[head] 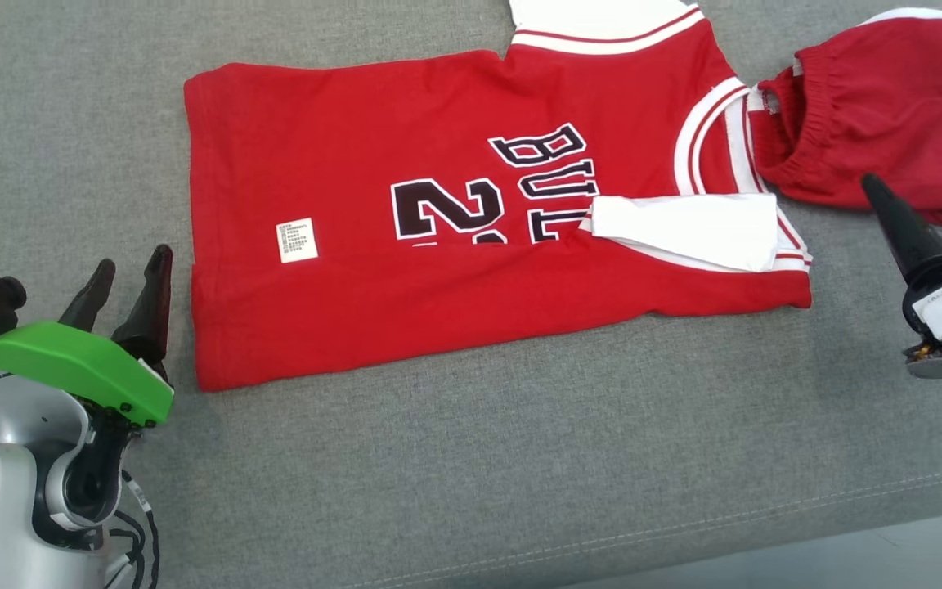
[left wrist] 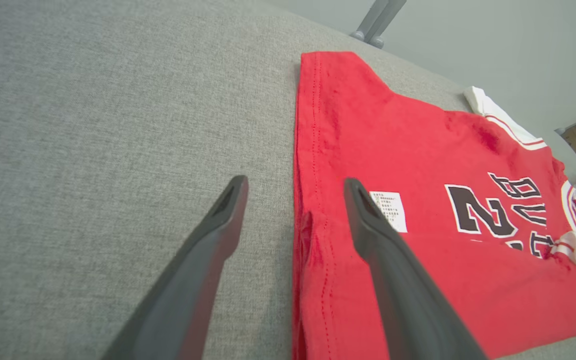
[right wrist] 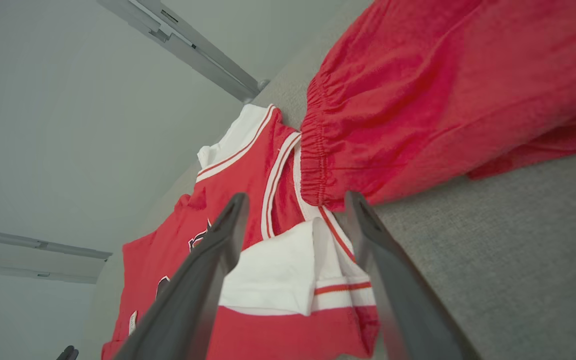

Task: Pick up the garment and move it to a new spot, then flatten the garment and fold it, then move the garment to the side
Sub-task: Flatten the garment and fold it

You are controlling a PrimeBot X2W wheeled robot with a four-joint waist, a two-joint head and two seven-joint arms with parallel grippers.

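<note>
The left jaws stand open and empty just beside the hem of the red basketball jersey [head: 356, 164]. The right jaws, also open and empty, are near its folded white sleeve [head: 684, 229]. The jersey lies flat toward the far edge of the grey upholstered surface [head: 471, 458], with red shorts [head: 888, 98] touching its collar end at the far right corner. Pale grey walls and a metal strut [left wrist: 378, 20] stand behind.
</note>
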